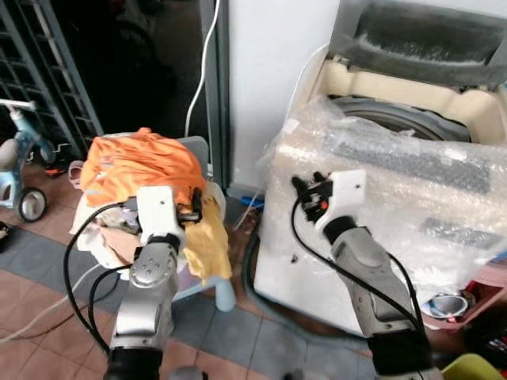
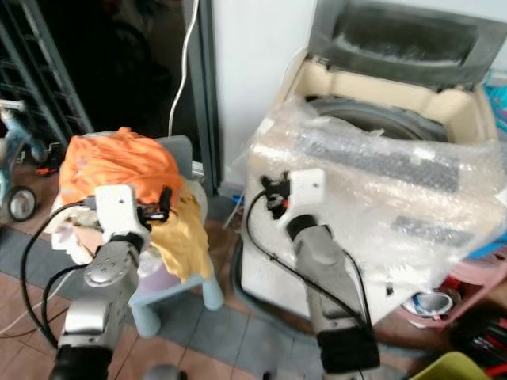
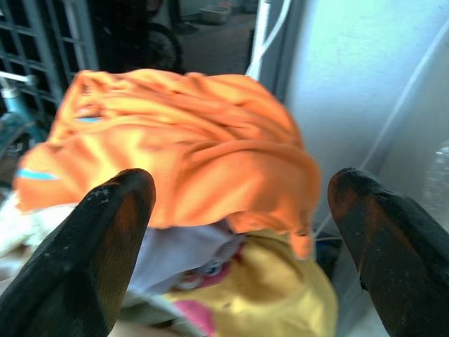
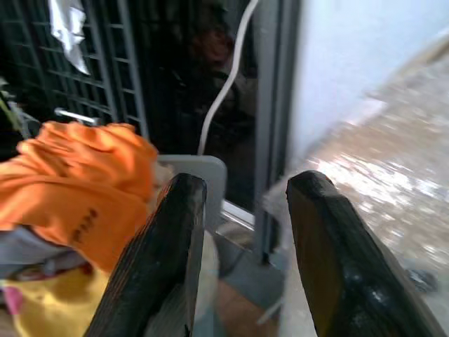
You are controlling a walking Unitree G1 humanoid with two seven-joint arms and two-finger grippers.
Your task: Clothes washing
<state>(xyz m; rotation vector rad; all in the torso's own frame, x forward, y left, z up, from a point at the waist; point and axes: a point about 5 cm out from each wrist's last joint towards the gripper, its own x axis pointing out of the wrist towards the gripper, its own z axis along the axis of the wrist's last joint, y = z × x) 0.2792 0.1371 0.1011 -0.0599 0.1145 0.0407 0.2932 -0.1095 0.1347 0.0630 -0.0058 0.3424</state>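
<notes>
A pile of clothes lies on a small pale blue chair [image 1: 224,297], with an orange garment [image 1: 139,162] on top and a yellow garment [image 1: 207,237] hanging off its front. My left gripper [image 3: 242,186] is open just short of the pile, the orange garment [image 3: 189,154] lying ahead between its fingers. To the right stands a top-loading washing machine [image 1: 317,261] with its lid [image 1: 428,36] raised and bubble wrap [image 1: 380,182] over its front. My right gripper [image 4: 249,184] is open and holds nothing, raised beside the machine's left corner and pointing toward the chair.
A dark metal gate [image 1: 47,71] and a child's tricycle [image 1: 20,174] are at the left. A white cable [image 1: 202,63] hangs down the wall behind the chair. A grey hose [image 1: 252,273] curls at the machine's foot. A pink basin [image 1: 467,305] sits at the lower right.
</notes>
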